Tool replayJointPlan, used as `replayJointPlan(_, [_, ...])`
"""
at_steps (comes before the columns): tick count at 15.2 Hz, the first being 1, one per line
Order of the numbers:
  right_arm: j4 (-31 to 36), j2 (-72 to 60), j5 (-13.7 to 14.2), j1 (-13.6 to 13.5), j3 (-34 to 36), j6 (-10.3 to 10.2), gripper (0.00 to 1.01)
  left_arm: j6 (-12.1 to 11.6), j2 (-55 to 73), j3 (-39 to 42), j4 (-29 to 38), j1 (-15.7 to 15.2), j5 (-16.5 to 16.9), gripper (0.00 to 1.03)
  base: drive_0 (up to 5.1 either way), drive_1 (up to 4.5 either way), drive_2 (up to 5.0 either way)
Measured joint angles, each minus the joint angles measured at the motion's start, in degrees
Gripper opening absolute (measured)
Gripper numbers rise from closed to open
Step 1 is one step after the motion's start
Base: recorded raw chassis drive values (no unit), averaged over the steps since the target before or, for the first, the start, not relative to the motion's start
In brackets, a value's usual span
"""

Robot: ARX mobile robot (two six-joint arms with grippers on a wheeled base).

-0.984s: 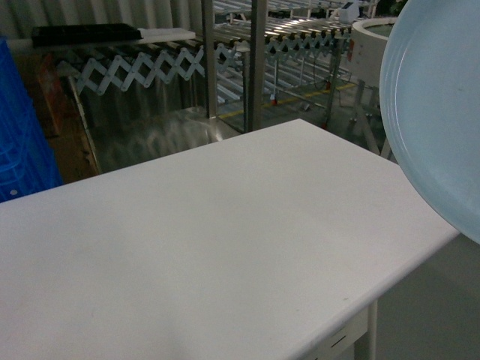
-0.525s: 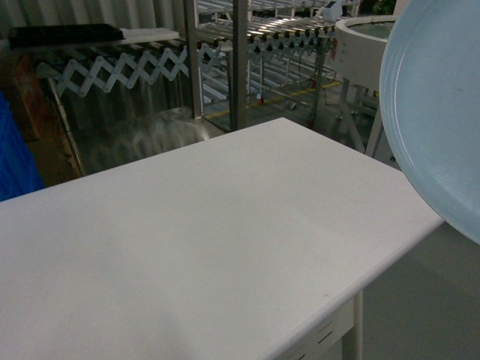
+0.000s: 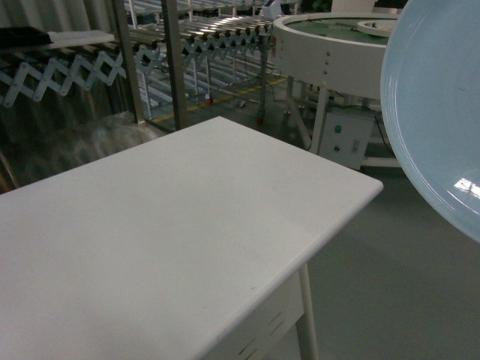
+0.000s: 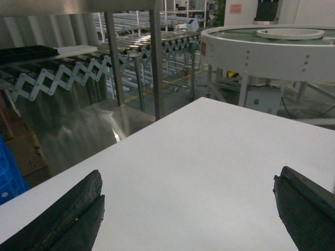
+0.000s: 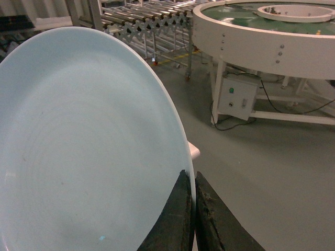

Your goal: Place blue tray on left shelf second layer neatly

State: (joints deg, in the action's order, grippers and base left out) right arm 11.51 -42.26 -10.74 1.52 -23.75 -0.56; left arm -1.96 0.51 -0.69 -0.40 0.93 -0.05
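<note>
The blue tray (image 3: 439,112) is a pale blue shallow dish held on edge at the right of the head view, off the table's right end. In the right wrist view it (image 5: 89,146) fills the left half, and my right gripper (image 5: 190,175) is shut on its rim. My left gripper (image 4: 188,180) hangs open over the white table (image 4: 209,157) with nothing between its fingers. A stainless-steel rack (image 4: 156,57) stands behind the table, with a shiny tier (image 4: 78,125) showing low down. I cannot tell which layer that is.
A round white conveyor table (image 3: 337,52) stands at the back right on grey floor (image 3: 390,285), with a small control box (image 3: 346,139) under it. Roller conveyors with scissor frames (image 3: 217,45) run along the back. A blue crate's corner (image 4: 8,180) shows at far left.
The whole scene has slid left in the head view. The blue crate has left it and the round conveyor table has come in. The tray keeps its place at the right edge.
</note>
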Motion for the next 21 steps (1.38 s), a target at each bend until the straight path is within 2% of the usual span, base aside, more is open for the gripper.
replayJointPlan(11, [0.11, 0.07, -0.04, 0.00, 0.02, 0.04, 0.02, 0.00, 0.00, 0.00, 0.04, 0.04, -0.11, 0.98, 2.1, -1.70, -5.3])
replayJointPlan(15, [0.09, 0.00, 0.17, 0.04, 0.04, 0.07, 0.02, 0.00, 0.00, 0.00, -0.09, 0.00, 0.02, 0.98, -1.4, -1.39, -1.4])
replayJointPlan(21, [0.02, 0.00, 0.02, 0.04, 0.07, 0.11, 0.02, 0.00, 0.00, 0.00, -0.02, 0.00, -0.15, 0.98, 2.0, -1.35, -5.9])
